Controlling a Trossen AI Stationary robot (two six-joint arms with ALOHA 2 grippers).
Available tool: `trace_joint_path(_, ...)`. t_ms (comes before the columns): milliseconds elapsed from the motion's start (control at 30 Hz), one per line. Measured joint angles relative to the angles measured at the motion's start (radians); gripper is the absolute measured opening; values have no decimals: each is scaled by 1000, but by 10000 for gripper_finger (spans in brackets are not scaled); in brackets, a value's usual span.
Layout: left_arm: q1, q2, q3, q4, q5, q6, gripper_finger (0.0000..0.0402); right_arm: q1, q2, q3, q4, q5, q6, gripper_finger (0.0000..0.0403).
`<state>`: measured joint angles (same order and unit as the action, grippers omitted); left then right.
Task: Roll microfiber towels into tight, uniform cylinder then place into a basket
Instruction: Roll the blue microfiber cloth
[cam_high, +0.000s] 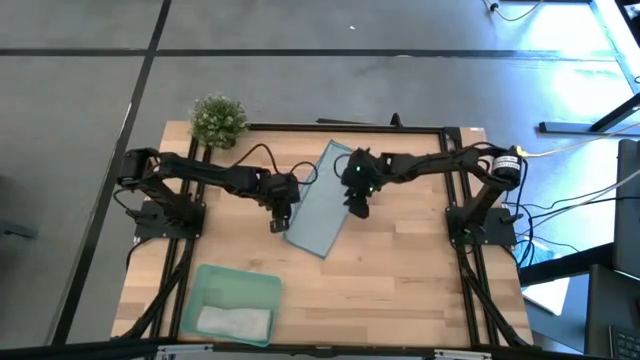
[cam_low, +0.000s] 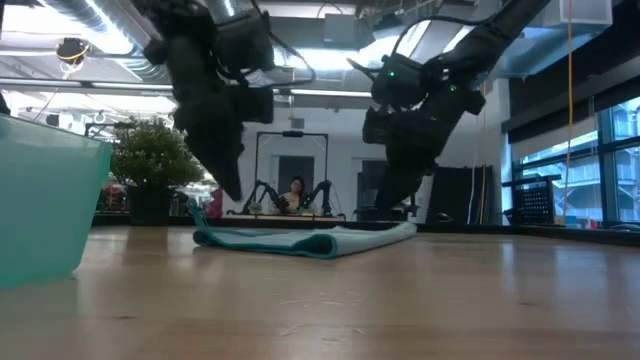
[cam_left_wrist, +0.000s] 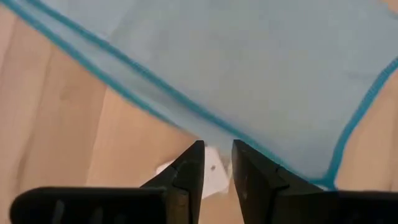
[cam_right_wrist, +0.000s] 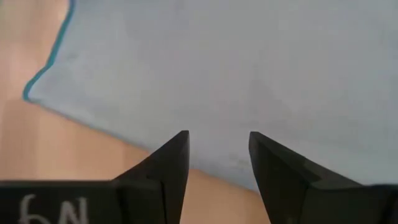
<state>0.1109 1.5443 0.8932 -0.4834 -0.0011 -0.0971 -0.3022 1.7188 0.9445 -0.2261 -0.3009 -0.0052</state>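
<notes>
The light blue towel (cam_high: 318, 200) lies flat on the wooden table as a long strip, slanting from far to near; it also shows in the low view (cam_low: 300, 240). My left gripper (cam_high: 280, 222) hangs just above the strip's near-left edge (cam_left_wrist: 186, 118), its fingers a narrow gap apart over a small white tag (cam_left_wrist: 211, 171). My right gripper (cam_high: 357, 208) is open above the strip's right edge (cam_right_wrist: 205, 158). In the low view both sets of fingertips stand clear of the cloth. The mint-green basket (cam_high: 215, 285) at the near left holds the pale grey towel (cam_high: 235, 322).
A small potted plant (cam_high: 217, 118) stands at the table's far left corner. A black frame (cam_high: 440, 128) runs around the table's edges. Bare wood (cam_high: 400, 290) lies to the near right of the towel. A person (cam_low: 295, 190) sits in the room beyond.
</notes>
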Motion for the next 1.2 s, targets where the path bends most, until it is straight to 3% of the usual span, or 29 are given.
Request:
trace_joint_path(300,-22,115,-31,138,32,-43,77,41,44,-53,87,82,25,168)
trace_joint_path(833,-105,205,-29,299,99,-106,77,-65,119,-42,214,111,-88,168)
trace_joint_path(1000,-105,163,-30,273,81,-74,73,-54,45,-14,151,40,-170,168)
trace_joint_path(1200,-96,52,-28,211,9,-76,75,47,-111,-5,8,10,-237,168)
